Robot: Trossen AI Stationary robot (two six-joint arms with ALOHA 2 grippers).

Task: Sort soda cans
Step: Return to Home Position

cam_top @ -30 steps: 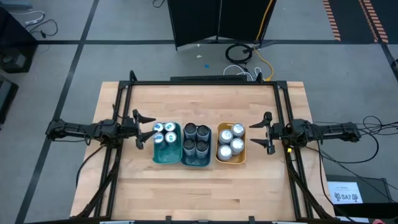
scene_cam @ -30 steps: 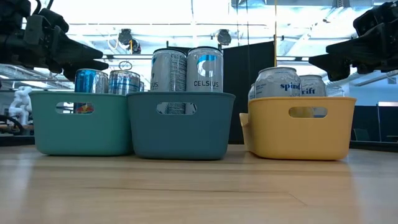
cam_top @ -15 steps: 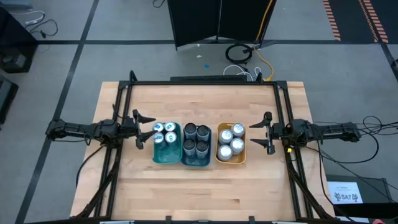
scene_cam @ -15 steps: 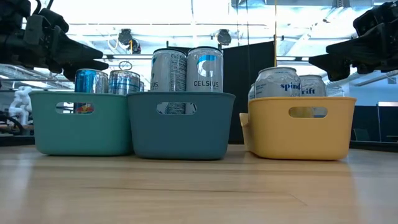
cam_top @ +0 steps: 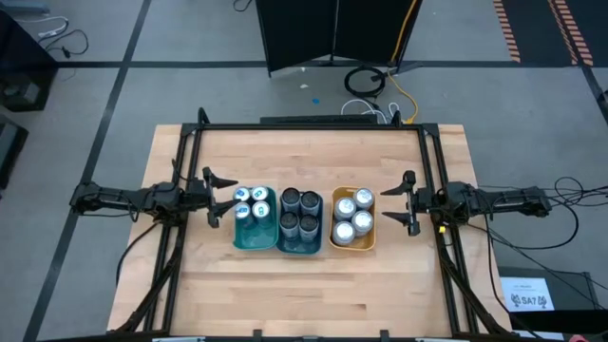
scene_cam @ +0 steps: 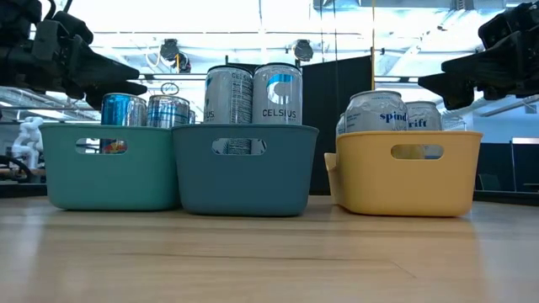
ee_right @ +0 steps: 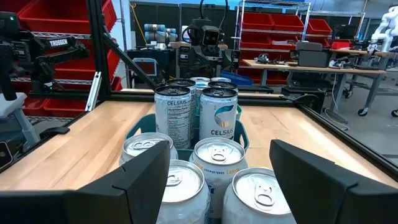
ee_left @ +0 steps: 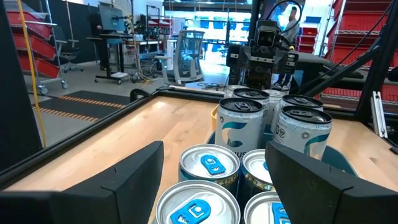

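Our left hand (cam_top: 224, 199) hangs above the worktop (cam_top: 304, 152) with fingers spread and nothing in them. Just ahead of it stands the teal bin (cam_top: 255, 245) with four blue-topped cans (cam_top: 252, 203). Beyond that bin, touching it, the blue bin (cam_top: 299, 251) holds four dark-topped cans (cam_top: 299, 213). Then comes the yellow bin (cam_top: 352, 245) with four silver cans (cam_top: 353, 215), just ahead of our right hand (cam_top: 399, 203), likewise spread and empty. Each bin holds one kind of can and none lies loose, so we judge the sorting done. Both hands sit clear of the bins, ready to go home.
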